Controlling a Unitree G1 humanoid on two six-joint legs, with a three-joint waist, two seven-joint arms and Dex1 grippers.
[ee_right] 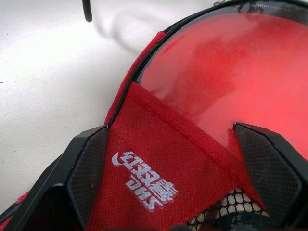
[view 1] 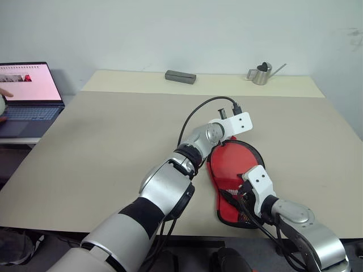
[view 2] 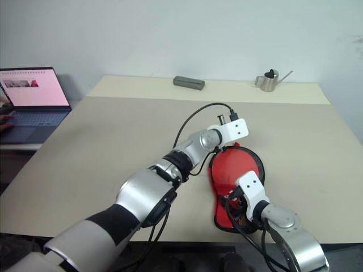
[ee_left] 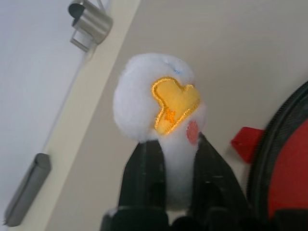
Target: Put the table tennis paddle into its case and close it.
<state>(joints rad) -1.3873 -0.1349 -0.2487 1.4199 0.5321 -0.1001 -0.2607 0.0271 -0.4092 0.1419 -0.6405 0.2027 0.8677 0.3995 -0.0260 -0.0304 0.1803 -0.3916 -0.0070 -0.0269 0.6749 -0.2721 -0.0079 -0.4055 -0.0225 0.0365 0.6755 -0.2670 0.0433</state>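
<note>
We note the left hand [ee_left: 168, 159] pinching the zipper charm [ee_left: 161, 98] beyond the case's [view 1: 229, 164] round end, right hand [ee_right: 168, 163] open astride its neck.

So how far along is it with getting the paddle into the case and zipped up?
Done: the table tennis paddle lies inside the case, its red face showing. In hand: the left pincer holds the zipper's white-yellow charm between its fingers; the right pincer, open, straddles the case's handle end. Left: the case is zipped shut, so only the charm must be let go.
</note>
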